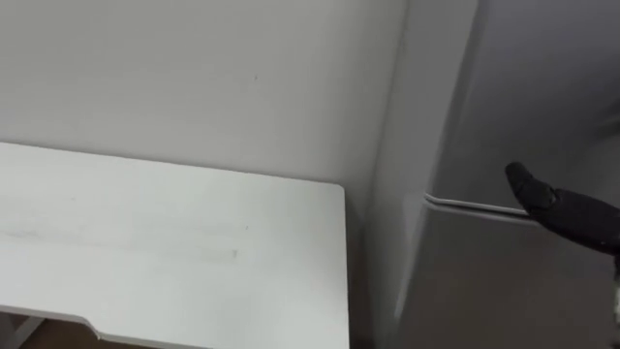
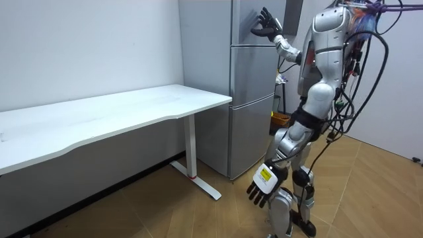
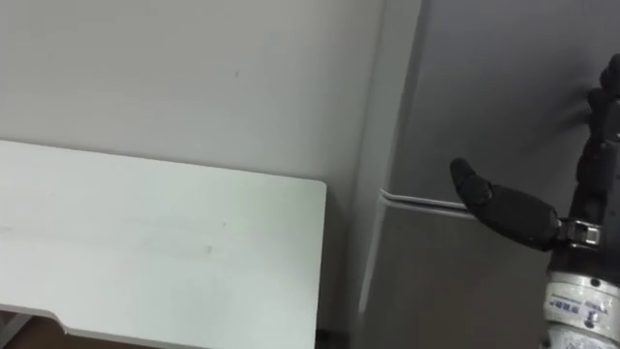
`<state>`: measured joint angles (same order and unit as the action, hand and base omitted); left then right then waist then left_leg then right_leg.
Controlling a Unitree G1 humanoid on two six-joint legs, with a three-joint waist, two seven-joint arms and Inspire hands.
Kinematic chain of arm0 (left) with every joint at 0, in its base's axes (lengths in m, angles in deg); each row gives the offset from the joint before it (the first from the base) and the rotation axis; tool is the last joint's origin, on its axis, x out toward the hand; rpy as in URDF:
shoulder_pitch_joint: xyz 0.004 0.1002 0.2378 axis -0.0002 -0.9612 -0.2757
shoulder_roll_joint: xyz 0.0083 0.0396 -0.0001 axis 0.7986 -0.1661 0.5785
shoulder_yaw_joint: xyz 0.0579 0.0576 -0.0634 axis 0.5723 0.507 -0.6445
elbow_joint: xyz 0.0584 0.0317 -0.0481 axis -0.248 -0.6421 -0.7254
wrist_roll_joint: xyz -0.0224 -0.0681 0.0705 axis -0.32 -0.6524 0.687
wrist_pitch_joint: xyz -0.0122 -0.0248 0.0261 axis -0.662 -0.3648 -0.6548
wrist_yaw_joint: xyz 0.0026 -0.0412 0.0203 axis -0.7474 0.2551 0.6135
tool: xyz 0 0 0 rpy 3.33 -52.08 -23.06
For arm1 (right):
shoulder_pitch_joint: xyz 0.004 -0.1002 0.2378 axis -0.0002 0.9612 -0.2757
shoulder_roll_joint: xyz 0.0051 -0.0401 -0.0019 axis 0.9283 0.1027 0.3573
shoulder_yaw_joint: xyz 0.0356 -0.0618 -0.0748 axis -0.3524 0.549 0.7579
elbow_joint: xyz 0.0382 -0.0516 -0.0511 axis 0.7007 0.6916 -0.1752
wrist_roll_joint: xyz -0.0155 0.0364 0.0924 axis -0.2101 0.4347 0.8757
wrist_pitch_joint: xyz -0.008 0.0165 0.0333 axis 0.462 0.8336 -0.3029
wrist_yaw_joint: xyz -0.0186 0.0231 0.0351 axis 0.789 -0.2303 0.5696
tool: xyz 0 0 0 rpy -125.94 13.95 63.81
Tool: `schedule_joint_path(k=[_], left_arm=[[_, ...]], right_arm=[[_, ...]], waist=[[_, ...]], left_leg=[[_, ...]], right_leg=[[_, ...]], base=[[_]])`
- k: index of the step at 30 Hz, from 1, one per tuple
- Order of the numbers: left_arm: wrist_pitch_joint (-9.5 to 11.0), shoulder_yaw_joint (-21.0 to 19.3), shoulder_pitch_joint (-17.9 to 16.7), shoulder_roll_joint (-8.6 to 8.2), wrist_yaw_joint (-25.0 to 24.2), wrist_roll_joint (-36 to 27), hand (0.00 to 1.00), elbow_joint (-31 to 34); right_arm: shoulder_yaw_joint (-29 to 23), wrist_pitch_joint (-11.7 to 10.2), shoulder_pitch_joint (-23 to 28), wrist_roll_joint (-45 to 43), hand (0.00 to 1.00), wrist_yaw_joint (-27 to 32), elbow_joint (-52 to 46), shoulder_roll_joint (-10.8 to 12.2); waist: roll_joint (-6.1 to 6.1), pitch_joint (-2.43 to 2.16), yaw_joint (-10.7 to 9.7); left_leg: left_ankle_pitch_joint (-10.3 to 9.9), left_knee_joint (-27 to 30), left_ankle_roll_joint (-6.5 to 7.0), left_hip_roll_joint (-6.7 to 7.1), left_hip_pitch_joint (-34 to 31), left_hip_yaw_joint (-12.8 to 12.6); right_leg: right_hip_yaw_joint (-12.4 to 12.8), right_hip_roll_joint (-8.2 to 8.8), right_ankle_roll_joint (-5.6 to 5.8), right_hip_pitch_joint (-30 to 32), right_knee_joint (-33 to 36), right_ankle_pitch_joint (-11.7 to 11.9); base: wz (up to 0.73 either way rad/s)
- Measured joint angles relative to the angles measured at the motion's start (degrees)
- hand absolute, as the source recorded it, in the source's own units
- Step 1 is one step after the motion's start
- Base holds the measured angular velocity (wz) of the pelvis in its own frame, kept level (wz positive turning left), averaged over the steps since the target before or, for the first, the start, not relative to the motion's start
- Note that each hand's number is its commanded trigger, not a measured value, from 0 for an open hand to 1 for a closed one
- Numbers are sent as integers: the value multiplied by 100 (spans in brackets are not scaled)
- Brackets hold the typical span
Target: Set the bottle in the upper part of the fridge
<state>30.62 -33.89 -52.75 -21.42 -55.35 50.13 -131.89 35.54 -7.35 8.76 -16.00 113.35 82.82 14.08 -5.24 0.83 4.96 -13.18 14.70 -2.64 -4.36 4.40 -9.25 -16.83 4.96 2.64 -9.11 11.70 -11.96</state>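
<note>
I see right robot hand (image 3: 528,215) spread, thumb at door seam of tall grey fridge (image 3: 484,281) | left robot hand (image 2: 262,185) hanging, fingers loose | white rectangular desk (image 1: 174,242) beside fridge

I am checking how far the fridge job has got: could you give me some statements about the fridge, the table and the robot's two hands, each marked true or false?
1. The upper door of the tall grey two-door fridge is shut. True.
2. The right hand holds a bottle. False: its fingers are spread and empty, raised against the upper door just above the seam between the two doors.
3. The left hand rests on the white rectangular table. False: it hangs open beside the robot's thigh, low and away from the table.
4. The white table stands next to the fridge, along the same wall. True.
</note>
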Motion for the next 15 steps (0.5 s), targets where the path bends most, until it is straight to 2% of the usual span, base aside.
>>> schedule_joint_path(k=[8,13,15], left_arm=[[-364,3,-5,-1,-60,-1,0,87],[-480,2,-14,-9,-93,-3,0,100],[-484,3,-25,-12,-93,-10,0,180]], right_arm=[[-13,-23,-390,-19,0,-49,857,-30],[-14,41,-436,-44,0,-83,1050,-90],[4,40,-443,-108,0,-104,1162,-186]], waist=[[30,-13,26],[74,-38,48],[110,-64,82]], left_leg=[[7,217,26,7,-52,134],[23,282,47,8,-95,175],[29,281,54,9,-91,174]], right_leg=[[-90,6,-6,-86,-11,8],[-128,7,-7,-92,3,35],[-126,9,-9,-94,8,42]], base=[[10],[4],[0]])
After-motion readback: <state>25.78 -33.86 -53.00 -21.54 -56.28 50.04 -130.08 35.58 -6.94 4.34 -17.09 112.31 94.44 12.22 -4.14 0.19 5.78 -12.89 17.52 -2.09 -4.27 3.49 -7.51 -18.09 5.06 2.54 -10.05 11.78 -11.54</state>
